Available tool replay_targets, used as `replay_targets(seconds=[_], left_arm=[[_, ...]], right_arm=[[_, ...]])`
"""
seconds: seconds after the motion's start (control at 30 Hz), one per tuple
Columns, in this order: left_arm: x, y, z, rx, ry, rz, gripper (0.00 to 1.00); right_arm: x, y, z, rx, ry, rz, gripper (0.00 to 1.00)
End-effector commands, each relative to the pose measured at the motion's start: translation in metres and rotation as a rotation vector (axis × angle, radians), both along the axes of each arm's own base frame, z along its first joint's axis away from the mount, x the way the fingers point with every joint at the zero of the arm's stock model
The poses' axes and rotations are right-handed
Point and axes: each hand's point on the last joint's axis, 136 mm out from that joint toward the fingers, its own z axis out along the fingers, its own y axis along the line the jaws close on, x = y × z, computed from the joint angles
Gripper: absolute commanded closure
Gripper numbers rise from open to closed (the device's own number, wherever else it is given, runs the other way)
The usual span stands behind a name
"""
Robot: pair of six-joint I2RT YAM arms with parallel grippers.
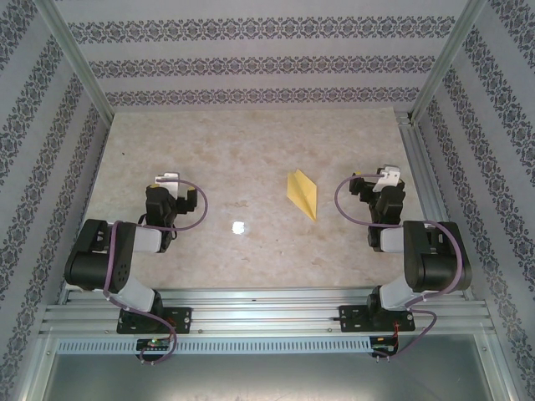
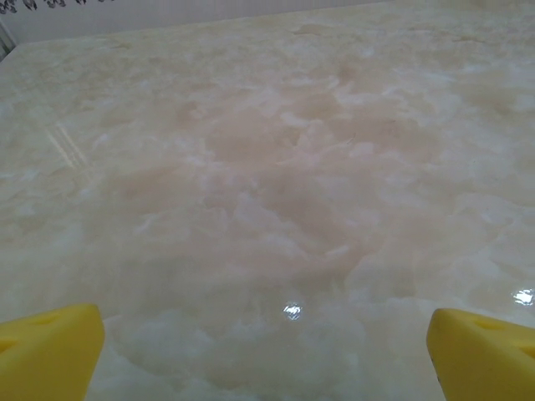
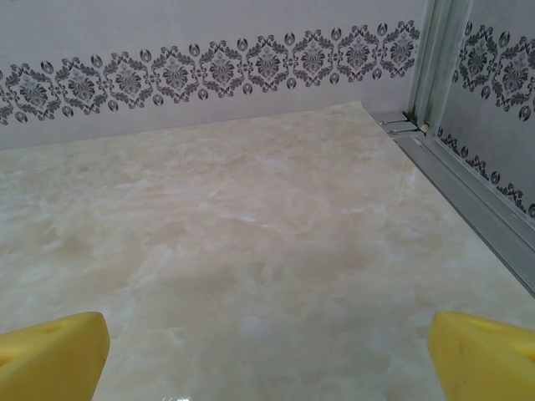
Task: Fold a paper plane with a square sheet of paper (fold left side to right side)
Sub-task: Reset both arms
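Observation:
The mustard-yellow paper plane (image 1: 303,192) lies flat on the marble table (image 1: 251,150), right of centre, a narrow creased dart pointing toward the near right. It is no longer a square sheet. My left gripper (image 1: 170,180) rests far to its left, folded back near its base. My right gripper (image 1: 386,177) sits a short way to the right of the plane, apart from it. In the left wrist view the yellow fingertips (image 2: 50,347) stand wide apart over bare table. In the right wrist view the fingertips (image 3: 54,351) are likewise spread with nothing between them.
A white glare spot (image 1: 238,226) shines on the table near the middle front. Patterned walls enclose the table, with a metal rail (image 3: 468,192) along the right edge. Aluminium rails (image 1: 267,313) run along the near edge by the arm bases.

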Motion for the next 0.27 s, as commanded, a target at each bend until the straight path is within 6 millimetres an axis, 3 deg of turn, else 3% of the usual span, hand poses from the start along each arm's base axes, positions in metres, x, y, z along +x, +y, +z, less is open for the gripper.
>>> replay_targets(seconds=[0.0, 0.23], left_arm=[[0.0109, -0.0001, 0.0221, -0.008, -0.081, -0.012, 0.00], [0.0108, -0.0001, 0.0219, -0.008, -0.080, -0.012, 0.00]], right_arm=[[0.0019, 0.0089, 0.0105, -0.024, -0.043, 0.032, 0.02], [0.0039, 0.0118, 0.0071, -0.033, -0.020, 0.043, 0.02]])
